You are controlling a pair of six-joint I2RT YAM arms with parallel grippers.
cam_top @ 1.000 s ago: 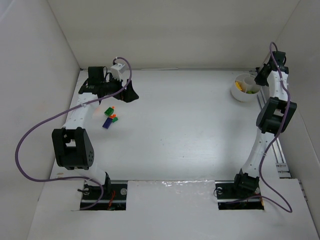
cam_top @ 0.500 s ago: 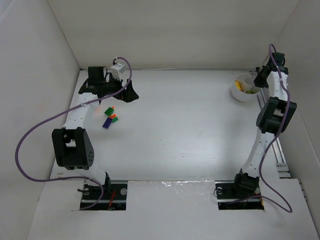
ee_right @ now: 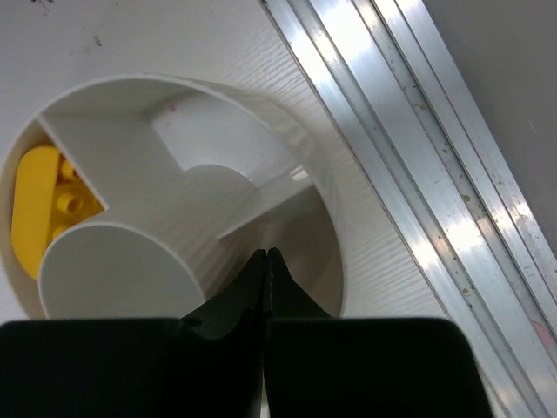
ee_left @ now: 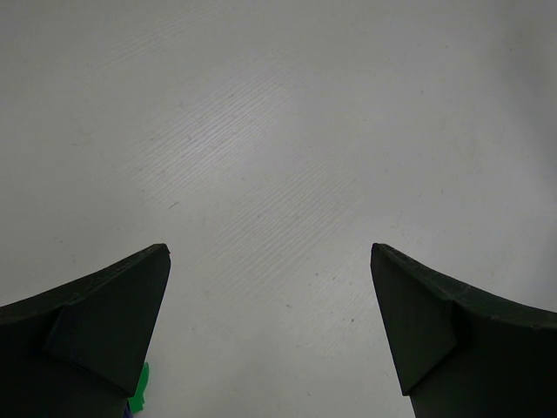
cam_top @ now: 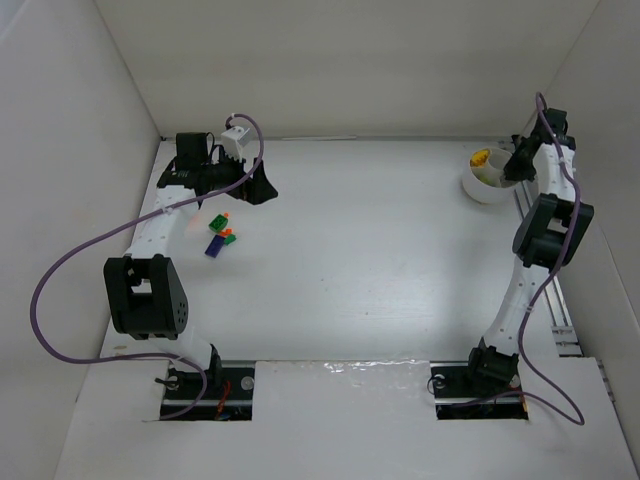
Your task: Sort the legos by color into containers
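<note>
The white table (cam_top: 380, 260) carries a lego cluster (cam_top: 221, 236), perhaps four bricks, and a white cup (cam_top: 480, 187).

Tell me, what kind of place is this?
Probably a robot test booth: white walls box in the table, a left arm and right arm are bolted to it, with bricks and a cup.
</note>
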